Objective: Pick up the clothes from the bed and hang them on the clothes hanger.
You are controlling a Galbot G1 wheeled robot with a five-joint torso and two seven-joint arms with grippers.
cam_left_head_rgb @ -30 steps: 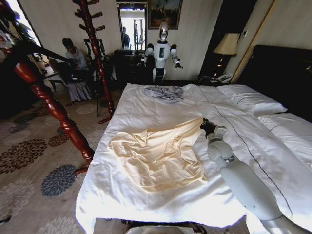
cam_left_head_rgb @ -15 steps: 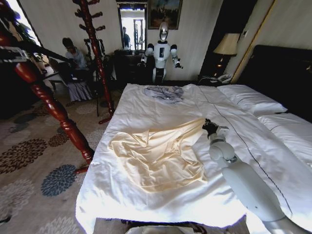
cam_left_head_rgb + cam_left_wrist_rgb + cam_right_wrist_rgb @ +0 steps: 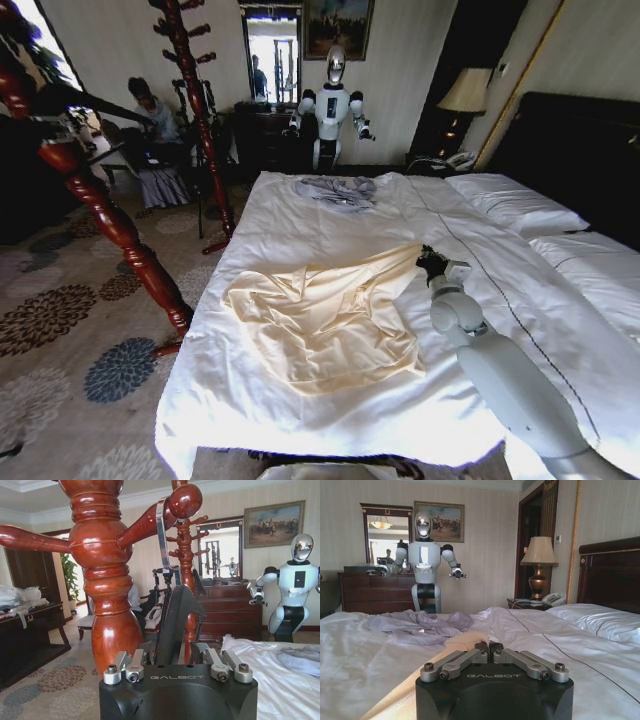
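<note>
Probably a hotel bedroom: wide bed (image 3: 330, 400), bedside lamp (image 3: 464, 92), patterned carpet (image 3: 60, 330).

The left pincer (image 3: 177, 625) is closing around the clothes hanger (image 3: 175, 615), whose dark body is largely hidden behind the pincer's housing. The bed (image 3: 330, 420) is cut off at the right and near edges of the head view. The right pincer (image 3: 489, 647) covers the far corner of the clothes (image 3: 325, 315); its fingertips meet there, the grip itself hidden.
</note>
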